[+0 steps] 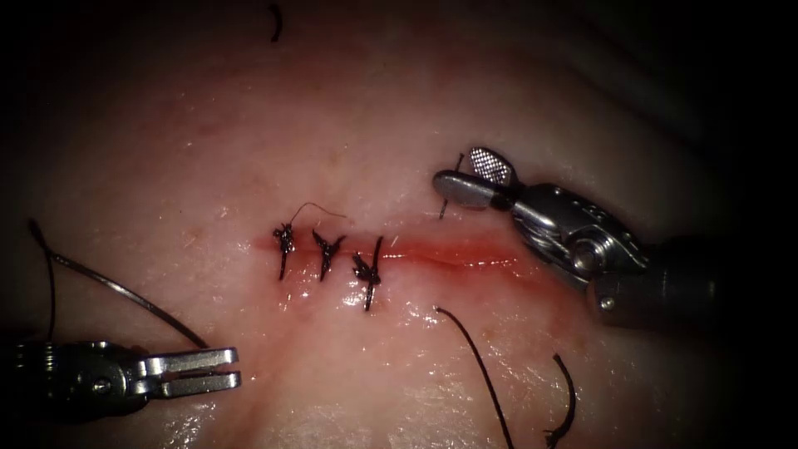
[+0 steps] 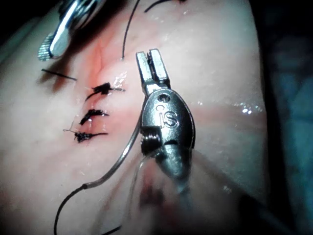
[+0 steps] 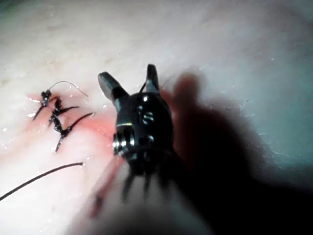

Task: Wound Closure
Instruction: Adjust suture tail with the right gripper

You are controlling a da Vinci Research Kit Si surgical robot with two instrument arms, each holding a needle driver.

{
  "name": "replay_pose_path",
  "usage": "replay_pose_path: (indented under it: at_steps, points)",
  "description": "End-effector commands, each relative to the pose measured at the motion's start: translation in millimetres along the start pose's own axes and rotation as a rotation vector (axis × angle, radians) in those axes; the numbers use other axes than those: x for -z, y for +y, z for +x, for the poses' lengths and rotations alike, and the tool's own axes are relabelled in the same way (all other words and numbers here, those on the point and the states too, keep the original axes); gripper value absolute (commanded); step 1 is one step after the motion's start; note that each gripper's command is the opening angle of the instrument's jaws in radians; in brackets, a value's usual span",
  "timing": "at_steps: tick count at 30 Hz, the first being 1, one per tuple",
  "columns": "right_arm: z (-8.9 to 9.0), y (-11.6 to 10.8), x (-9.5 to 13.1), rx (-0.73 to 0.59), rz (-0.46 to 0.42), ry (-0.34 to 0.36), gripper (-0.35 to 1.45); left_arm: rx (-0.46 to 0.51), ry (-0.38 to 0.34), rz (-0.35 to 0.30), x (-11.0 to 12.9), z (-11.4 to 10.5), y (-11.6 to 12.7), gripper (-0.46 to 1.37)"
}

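Though beside left tool (image 1: 235, 368), needle (image 1: 125, 291) points lower-right.

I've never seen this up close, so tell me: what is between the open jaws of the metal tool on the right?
A short dark piece of thread crosses between the open jaws of the right tool, above the cut in the tissue. The lower jaw covers its middle, but with the jaws open it is not being held.
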Motion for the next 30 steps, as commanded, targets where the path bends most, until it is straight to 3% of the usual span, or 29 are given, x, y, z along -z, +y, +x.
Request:
replay_pose_path:
  at_steps: [1,7,21,30]
  points:
    - [0.0,0.2,0.1,0.002,-0.017,0.005,1.13,-0.001,0.000,-0.003,0.1,0.0,0.0,-0.35]
    - [-0.6,0.7,-0.1,0.008,-0.069,-0.002,1.14,0.000,0.001,-0.006,0.4,0.1,0.0,-0.35]
    - [-3.1,1.0,-2.4,-0.030,-0.077,-0.053,1.13,0.000,0.001,-0.008,0.8,0.2,0.0,-0.35]
    - [-3.4,0.8,-2.8,-0.042,-0.077,-0.049,0.92,0.000,0.004,-0.009,1.1,0.2,0.0,-0.35]
